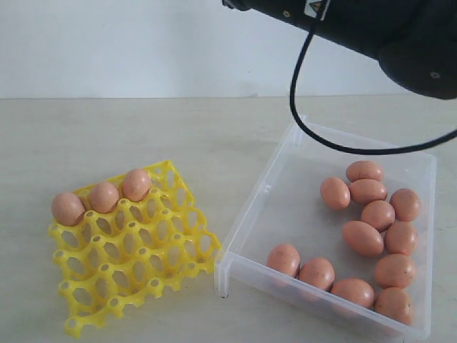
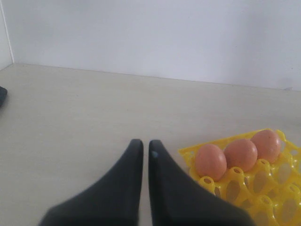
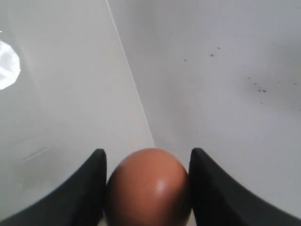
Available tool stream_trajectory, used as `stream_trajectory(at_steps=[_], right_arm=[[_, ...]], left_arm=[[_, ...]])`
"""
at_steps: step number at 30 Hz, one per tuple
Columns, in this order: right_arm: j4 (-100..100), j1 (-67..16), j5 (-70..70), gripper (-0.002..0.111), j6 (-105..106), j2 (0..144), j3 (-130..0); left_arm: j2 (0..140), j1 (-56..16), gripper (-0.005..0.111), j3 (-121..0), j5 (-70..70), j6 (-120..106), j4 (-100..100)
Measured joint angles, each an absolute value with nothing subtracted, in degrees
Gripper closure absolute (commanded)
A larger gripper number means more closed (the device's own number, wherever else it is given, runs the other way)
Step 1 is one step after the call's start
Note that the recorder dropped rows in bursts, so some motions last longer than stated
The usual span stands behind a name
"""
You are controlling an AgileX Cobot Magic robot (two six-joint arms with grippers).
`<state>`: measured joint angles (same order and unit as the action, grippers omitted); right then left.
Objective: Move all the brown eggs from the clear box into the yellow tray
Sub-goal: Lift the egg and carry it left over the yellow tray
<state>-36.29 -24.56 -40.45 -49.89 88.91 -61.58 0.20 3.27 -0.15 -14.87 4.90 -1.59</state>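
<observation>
The yellow tray [image 1: 136,246] lies on the table at the left with three brown eggs [image 1: 103,196] in its far row. The clear box [image 1: 257,214] sits at the right and holds several brown eggs [image 1: 378,214]. In the right wrist view my right gripper [image 3: 147,157] is shut on a brown egg [image 3: 148,188], lifted up and facing the wall; the gripper itself is outside the exterior view, where only its arm [image 1: 371,28] shows. My left gripper [image 2: 145,143] is shut and empty, held well above the table, away from the tray.
A black cable [image 1: 307,121] hangs from the right arm over the box's far corner. The pale table [image 1: 143,128] meets a white wall behind.
</observation>
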Motion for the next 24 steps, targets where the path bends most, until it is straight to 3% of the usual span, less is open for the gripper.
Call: stream_trajectory(at_steps=[8, 24], right_arm=[[-50.08, -24.56, -41.69, 0.108, -64.60, 99.54, -66.97], [-52.24, -24.56, -49.20, 0.108, -65.13, 121.88, -74.56]], left_arm=[[0.20, 3.27, 0.103, -0.15, -14.87, 4.90, -1.59], [0.20, 3.27, 0.103, -0.15, -14.87, 4.90, -1.59]])
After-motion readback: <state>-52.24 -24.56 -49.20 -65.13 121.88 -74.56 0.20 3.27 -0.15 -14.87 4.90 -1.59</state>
